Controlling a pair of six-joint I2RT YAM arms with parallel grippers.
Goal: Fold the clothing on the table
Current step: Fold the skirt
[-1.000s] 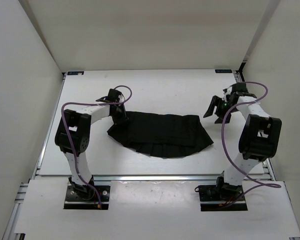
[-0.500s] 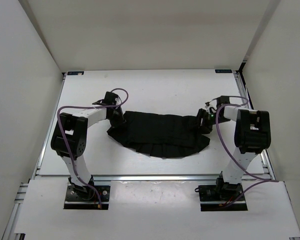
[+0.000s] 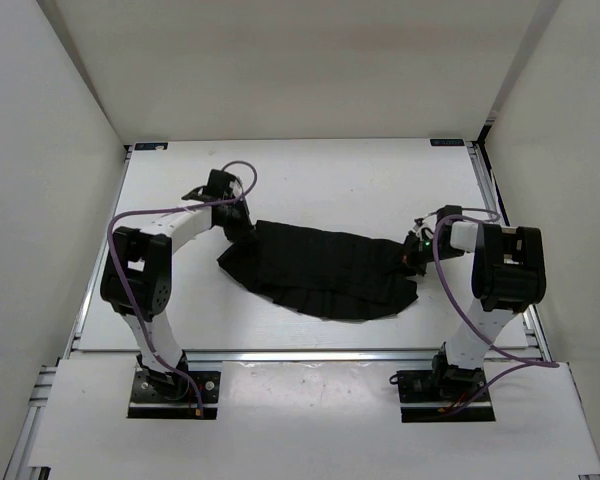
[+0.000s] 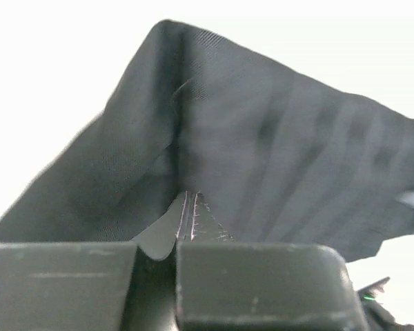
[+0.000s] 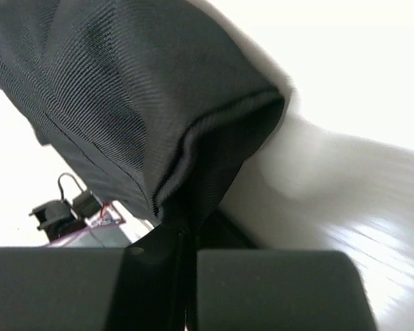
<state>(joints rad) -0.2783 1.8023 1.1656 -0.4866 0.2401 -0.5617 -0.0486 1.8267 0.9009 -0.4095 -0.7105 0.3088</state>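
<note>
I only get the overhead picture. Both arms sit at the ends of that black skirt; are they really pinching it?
Observer: The left wrist camera shows the left jaws shut on a corner of the skirt.
Visitor: And the right side?
Observer: Its wrist camera shows the right jaws shut on a stitched hem.
Visitor: Is the cloth flat there?
Observer: No, the hem curls over in a thick rounded fold.

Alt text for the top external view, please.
A black pleated garment lies spread on a white table, pinched at both ends: the left gripper shut on its far-left corner, the right gripper shut on its right edge.
</note>
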